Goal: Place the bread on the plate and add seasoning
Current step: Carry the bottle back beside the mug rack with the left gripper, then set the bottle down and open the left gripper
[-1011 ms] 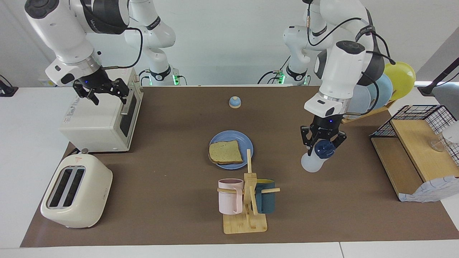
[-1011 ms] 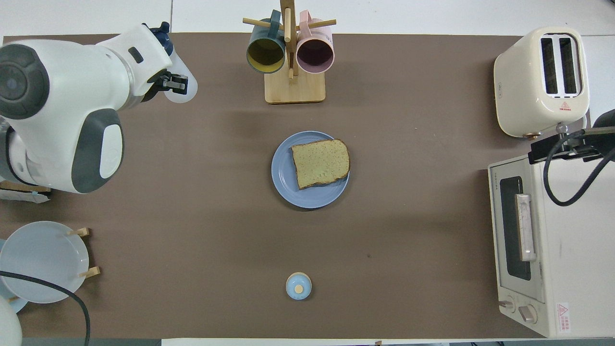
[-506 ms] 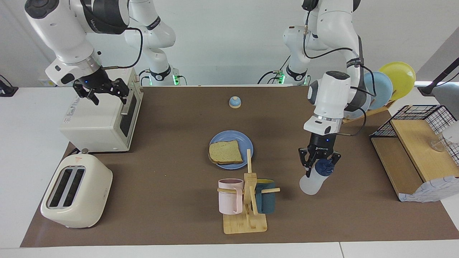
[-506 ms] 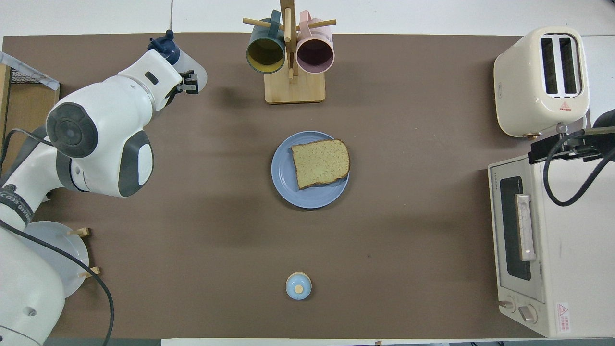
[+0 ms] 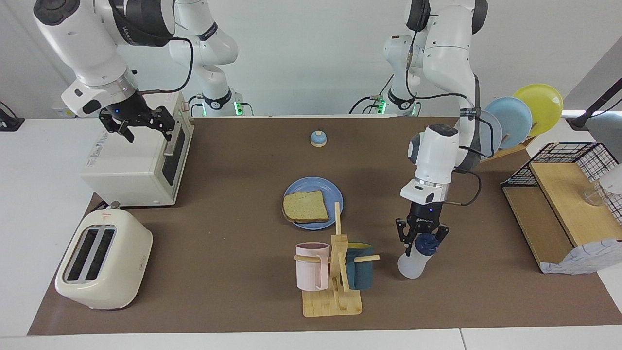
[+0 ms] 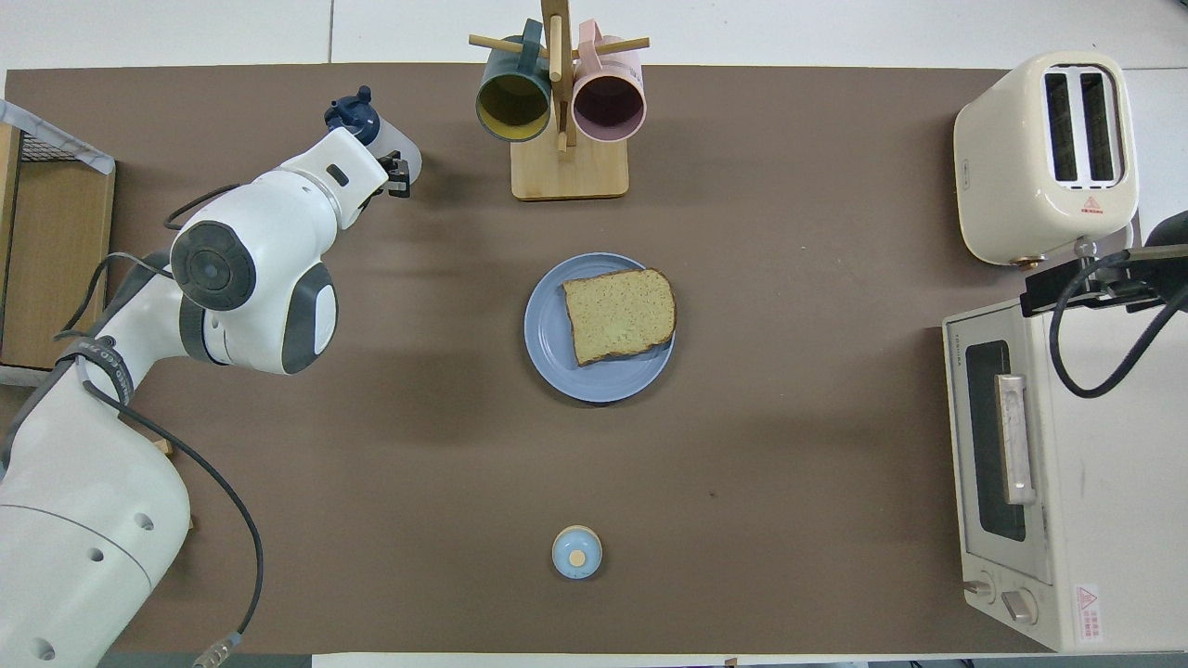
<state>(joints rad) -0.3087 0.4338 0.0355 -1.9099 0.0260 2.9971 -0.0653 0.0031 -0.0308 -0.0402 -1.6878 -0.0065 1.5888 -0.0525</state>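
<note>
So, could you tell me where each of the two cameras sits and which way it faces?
Facing view: high across the table, looking at the robots; both arms show in part, the left gripper shut on the seasoning, the right gripper open over the toaster oven.
Overhead view: above the robots' end, looking steeply down; the left arm shows, of the right arm only a dark part and its cable.
Shared: bread on plate, mug rack, bell, toaster.

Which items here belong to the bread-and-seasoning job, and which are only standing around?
Job:
- bread, lying on the plate
- seasoning, gripped by the left hand

Standing around:
- bell
- mug rack
- toaster
- oven, with the right hand open over it
- plate rack
</note>
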